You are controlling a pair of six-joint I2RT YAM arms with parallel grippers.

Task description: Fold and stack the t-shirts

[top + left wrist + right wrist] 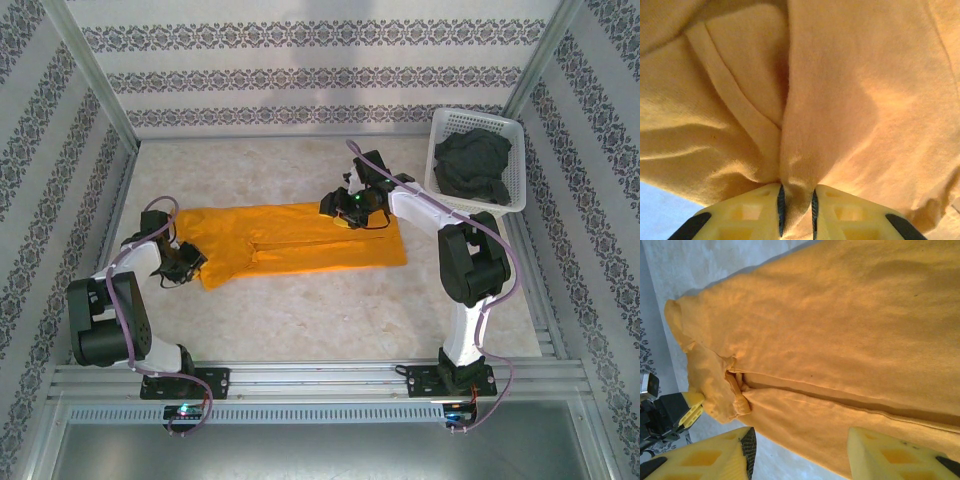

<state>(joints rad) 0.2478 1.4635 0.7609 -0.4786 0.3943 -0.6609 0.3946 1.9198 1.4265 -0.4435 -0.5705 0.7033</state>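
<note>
The orange-yellow t-shirt [300, 245] lies flat mid-table, folded lengthwise with a seam running along it. At its left end my left gripper [188, 262] is shut on a bunched fold of the orange cloth [850, 90], which is pinched between the pads at the gripper [797, 192]. My right gripper [345, 210] hovers over the shirt's far right part. In the right wrist view it [800, 437] stands open above the orange shirt [840, 315], with nothing between its fingers. The charcoal grey t-shirt [472, 165] lies crumpled in the basket.
A white lattice basket [518, 160] stands at the back right corner. Patterned walls close in the table on three sides. Bare tabletop [300, 320] lies between the shirt and the arm bases. The left gripper's yellow finger [690, 412] shows at the shirt's far end.
</note>
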